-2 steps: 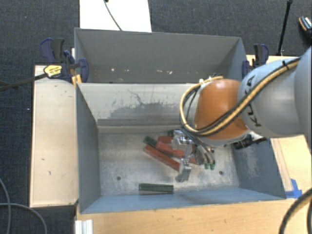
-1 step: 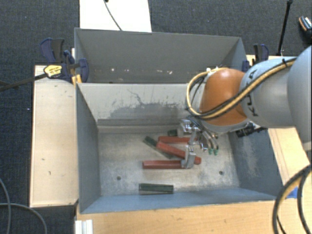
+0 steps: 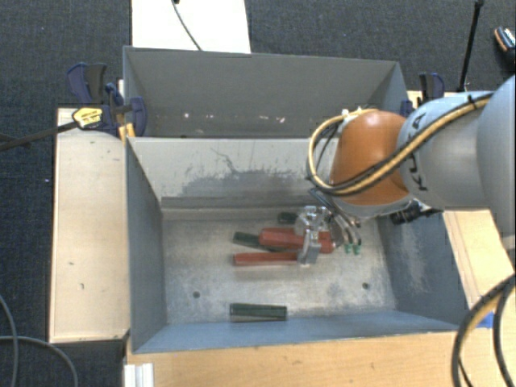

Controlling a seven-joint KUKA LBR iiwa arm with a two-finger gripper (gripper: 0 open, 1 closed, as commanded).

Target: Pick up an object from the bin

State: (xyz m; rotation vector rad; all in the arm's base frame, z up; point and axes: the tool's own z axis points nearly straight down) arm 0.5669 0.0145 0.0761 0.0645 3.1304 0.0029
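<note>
Risk noted: the tool [image 3: 310, 239] sits low over the right end of a red block [image 3: 282, 238] in the middle of the bin floor. A second red bar [image 3: 260, 258] lies just beside the block on the near side, and a dark piece [image 3: 245, 237] lies at its left end. A grasp here could catch two things at once, or clip only the block's end so that it swings or drops on the lift. I cannot tell how far open the tool is, nor whether it grips the block; it seems to touch it. Further out, a dark green bar [image 3: 258, 312] lies well apart by the near wall of the bin [image 3: 145, 240].
</note>
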